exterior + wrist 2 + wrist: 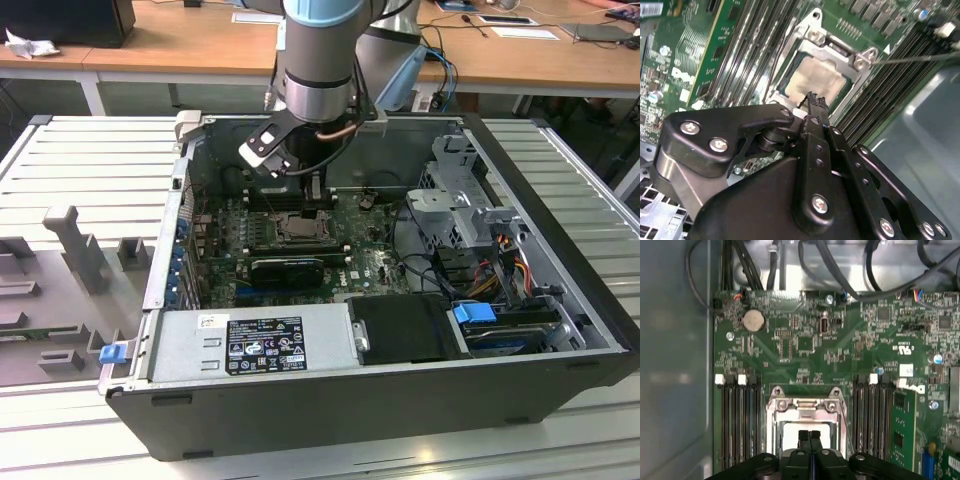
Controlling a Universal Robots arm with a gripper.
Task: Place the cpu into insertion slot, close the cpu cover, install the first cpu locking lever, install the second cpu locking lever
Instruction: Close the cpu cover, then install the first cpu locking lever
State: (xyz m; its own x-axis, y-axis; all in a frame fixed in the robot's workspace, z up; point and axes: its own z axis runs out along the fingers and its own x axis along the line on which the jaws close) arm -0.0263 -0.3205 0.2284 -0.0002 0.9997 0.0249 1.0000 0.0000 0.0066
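The cpu (pixel 815 77), a pale silvery square, lies in the insertion slot (pixel 300 229) on the green motherboard. The cpu cover (pixel 842 50), a silvery metal frame, lies down around it, and the chip shows through its window (pixel 790 431). My gripper (pixel 813 100) hangs just above the chip's near edge; in the first wrist view its black fingers (pixel 809 435) are pressed together, shut, with nothing between them. A thin metal lever rod (pixel 912 58) runs from a corner of the socket out over the memory slots. In the exterior view the arm reaches down into the open case above the socket.
Long black memory slots (pixel 740 415) flank the socket on both sides. A long black card (pixel 288 268) lies in front of the socket. The power supply (pixel 250 345) and drive cage (pixel 465 205) bound the case interior, with cables (pixel 840 270) along the far wall.
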